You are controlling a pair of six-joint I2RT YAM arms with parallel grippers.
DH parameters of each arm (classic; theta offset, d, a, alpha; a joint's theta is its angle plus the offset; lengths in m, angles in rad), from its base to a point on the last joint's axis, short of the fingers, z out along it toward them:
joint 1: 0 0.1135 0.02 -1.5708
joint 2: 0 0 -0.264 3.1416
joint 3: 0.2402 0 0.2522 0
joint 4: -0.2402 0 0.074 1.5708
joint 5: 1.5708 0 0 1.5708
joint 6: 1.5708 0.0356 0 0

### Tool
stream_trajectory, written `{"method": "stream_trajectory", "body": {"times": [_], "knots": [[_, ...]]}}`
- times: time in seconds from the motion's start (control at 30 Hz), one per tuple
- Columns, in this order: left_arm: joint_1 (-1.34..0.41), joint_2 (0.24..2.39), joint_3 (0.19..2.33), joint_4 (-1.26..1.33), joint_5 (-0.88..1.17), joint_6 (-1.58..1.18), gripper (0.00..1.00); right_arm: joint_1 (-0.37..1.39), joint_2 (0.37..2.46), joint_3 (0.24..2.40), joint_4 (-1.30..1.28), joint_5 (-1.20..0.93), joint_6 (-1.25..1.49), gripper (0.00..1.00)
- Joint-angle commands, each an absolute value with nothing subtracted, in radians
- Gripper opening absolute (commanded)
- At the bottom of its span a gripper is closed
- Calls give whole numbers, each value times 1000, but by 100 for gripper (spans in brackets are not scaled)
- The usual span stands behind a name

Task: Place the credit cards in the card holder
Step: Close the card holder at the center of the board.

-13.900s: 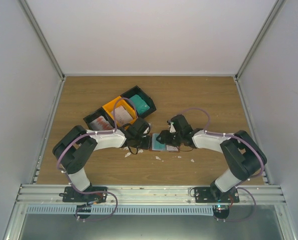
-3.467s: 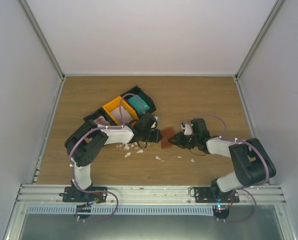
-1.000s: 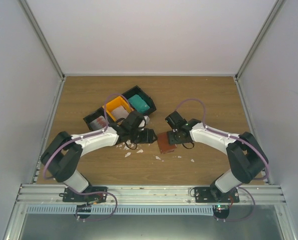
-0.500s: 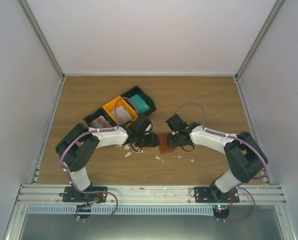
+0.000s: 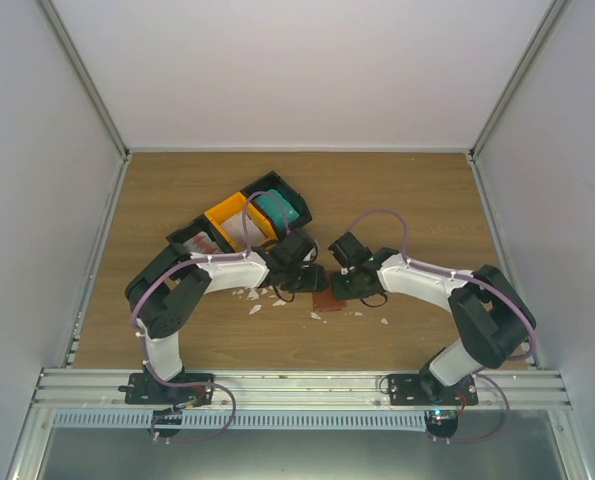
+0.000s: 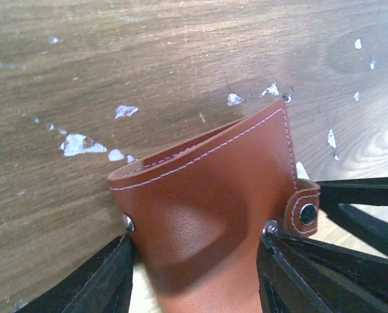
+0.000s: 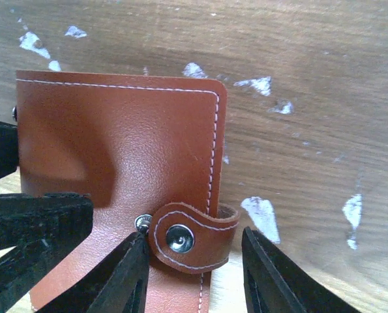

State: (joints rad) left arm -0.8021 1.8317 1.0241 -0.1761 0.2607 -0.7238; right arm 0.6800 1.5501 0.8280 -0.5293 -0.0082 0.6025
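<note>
Two grippers are meeting over the card holder just below the centre of the top view. Their black heads are covering most of it there, and only a brown corner is showing beneath them.

The left gripper is clasping the holder across its width. In the left wrist view its fingers are pressing against both side edges at the rivets. The holder is filling the lower middle of that frame, with its stitched mouth gaping slightly toward the top.

The right gripper is straddling the snap tab at the bottom centre of the right wrist view. One finger is touching the tab's left end and the other is standing just beside its right end. Whether it is actually pinching the tab cannot be told. The left gripper's fingers are crowding in from the left edge of that view and overlapping the holder's lower left.

Many white scraps are lying on the wooden table around the holder. A black-and-orange tray is sitting to the upper left, just behind the left arm. It is carrying a teal item in its upper-right bin.
</note>
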Motion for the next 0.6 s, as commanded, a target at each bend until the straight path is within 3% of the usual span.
{"method": "stream_trajectory", "body": {"times": [0.0, 0.2, 0.57], "knots": [[-836, 1896, 1059, -301, 116, -719, 50, 687, 1585, 865, -612, 110, 617, 42], [-844, 1915, 1029, -304, 94, -729, 42, 687, 1577, 900, -608, 140, 627, 45], [-844, 1930, 1013, -293, 92, -736, 40, 677, 1514, 907, -664, 293, 720, 44]]}}
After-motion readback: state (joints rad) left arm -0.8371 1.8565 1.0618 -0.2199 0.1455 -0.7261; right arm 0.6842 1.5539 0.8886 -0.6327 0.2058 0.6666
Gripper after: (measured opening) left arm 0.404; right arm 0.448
